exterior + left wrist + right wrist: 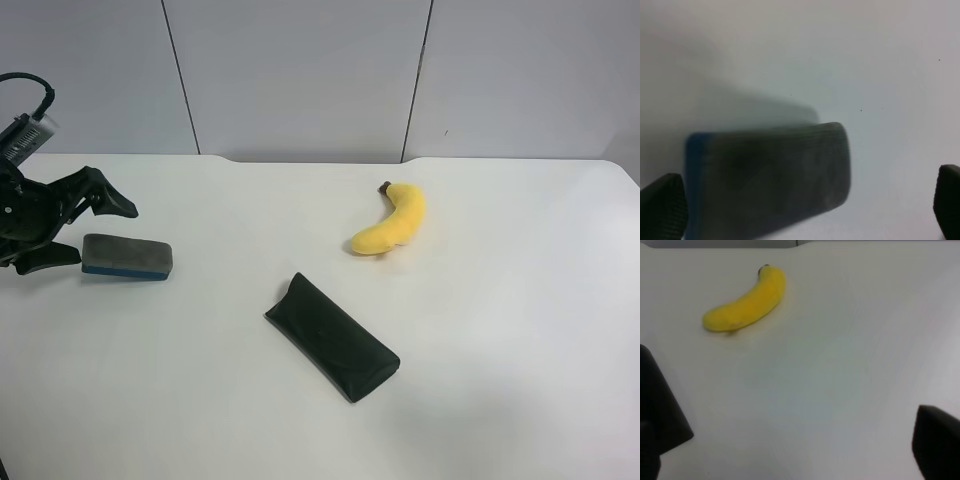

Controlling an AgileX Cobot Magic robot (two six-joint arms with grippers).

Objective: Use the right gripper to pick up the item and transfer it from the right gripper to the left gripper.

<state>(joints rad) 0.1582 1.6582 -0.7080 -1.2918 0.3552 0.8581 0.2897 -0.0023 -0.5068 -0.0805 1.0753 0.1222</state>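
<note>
The eraser [126, 256] is seen falling to the counter [500, 350] near its left edge, between the spread prongs of the left pincer [88, 230], while the right pincer [800, 440] is held wide.

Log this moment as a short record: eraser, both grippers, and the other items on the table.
eraser: board eraser falling to the white table, grey felt up, not held
left gripper: left gripper open, fingers apart, just beside the eraser
right gripper: right gripper open, nothing between its fingers, above bare table
other items: yellow plush banana; dark-green pouch
</note>
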